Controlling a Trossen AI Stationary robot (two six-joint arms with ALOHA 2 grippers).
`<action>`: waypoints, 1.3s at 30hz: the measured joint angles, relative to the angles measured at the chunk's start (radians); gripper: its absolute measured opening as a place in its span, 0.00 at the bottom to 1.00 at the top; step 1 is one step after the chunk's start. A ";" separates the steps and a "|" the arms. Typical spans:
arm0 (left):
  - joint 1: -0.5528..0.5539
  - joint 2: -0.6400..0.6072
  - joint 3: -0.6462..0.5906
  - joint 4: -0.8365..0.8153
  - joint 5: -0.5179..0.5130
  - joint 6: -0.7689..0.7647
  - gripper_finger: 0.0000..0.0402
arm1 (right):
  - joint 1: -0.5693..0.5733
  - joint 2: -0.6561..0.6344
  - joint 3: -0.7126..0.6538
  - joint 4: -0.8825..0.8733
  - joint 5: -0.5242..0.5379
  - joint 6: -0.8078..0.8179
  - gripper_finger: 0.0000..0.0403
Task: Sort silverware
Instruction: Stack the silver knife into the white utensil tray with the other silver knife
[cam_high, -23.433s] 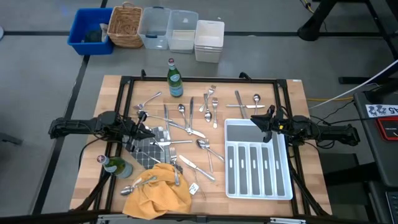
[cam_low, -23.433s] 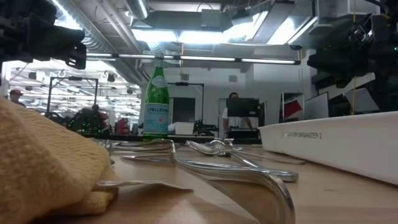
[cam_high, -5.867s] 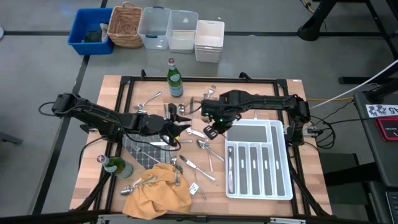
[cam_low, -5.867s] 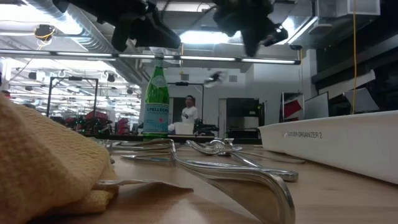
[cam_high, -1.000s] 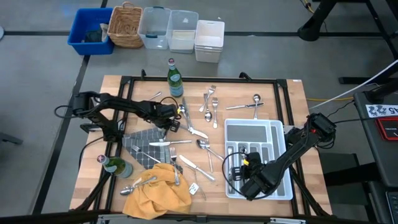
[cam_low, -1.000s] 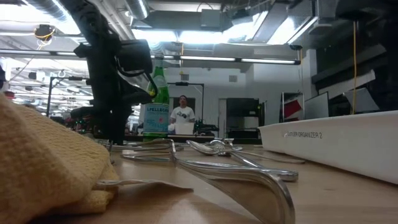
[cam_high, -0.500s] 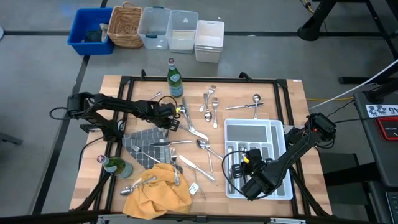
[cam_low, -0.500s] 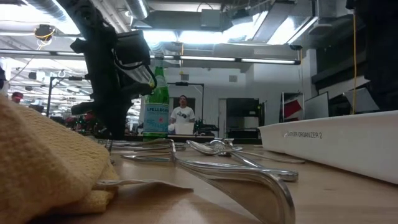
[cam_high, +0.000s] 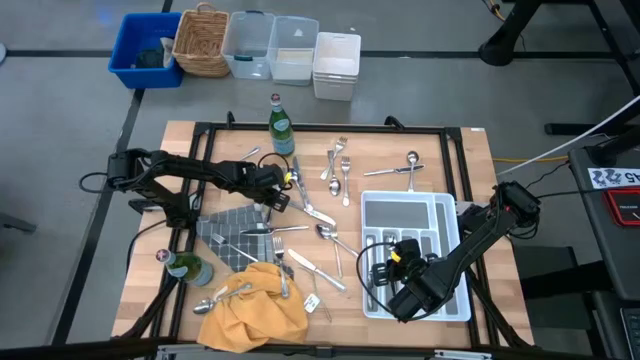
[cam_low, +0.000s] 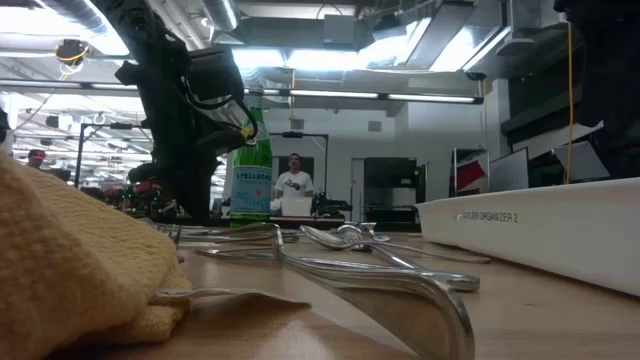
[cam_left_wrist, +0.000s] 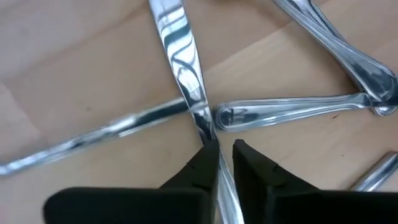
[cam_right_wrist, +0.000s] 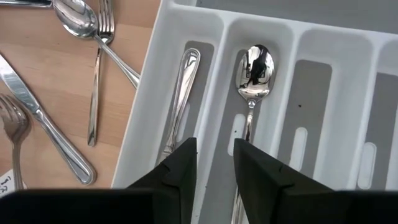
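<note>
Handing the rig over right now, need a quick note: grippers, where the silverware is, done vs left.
Left gripper: low over the table's left-centre, fingers astride a knife that crosses other pieces; grip not confirmed.
Right gripper: open, empty, over the near end of the white tray.
Done: a spoon in one tray slot, another piece in the slot beside it.
Left: most silverware is loose on the wood: forks near the green bottle, a spoon behind the tray, several around the grey cloth and the yellow cloth.
</note>
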 joint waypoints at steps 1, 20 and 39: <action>0.000 0.000 0.000 0.001 -0.006 0.013 0.14 | 0.000 -0.001 0.000 0.000 0.000 0.000 0.27; -0.015 0.077 0.001 0.016 -0.024 0.012 0.28 | 0.000 -0.148 0.000 -0.074 0.185 -0.019 0.27; -0.049 0.136 0.010 -0.077 -0.037 0.113 0.24 | -0.058 -0.193 0.000 -0.124 0.279 -0.093 0.27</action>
